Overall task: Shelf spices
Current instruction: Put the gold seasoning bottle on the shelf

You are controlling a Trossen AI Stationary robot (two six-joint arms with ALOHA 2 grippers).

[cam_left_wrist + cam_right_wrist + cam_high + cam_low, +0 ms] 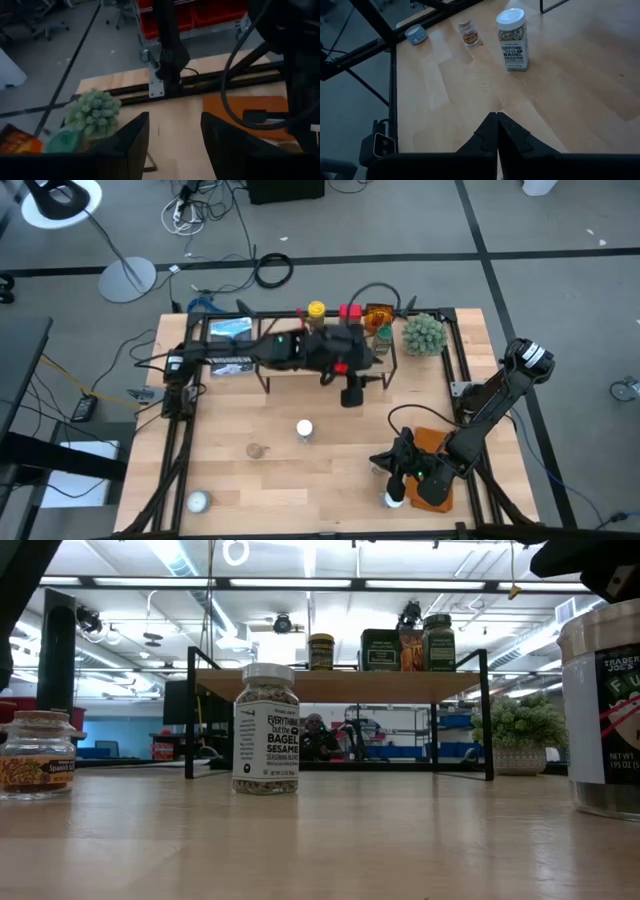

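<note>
The light-wood shelf stands at the far middle of the table. Near its middle is a yellow-lidded jar, and on its right end are a dark tin, a red box and a green-lidded jar. A white-lidded sesame jar and a small brown-lidded jar stand on the table. Another white-lidded jar stands near the front edge. My left gripper hangs open just in front of the shelf's right end. My right gripper is shut and holds nothing, just beyond that jar.
An orange-brown cloth lies under my right arm. The green spiky plant stands right of the shelf. A pale blue round tin stands at the near left corner. Black frame rails run along the table's sides.
</note>
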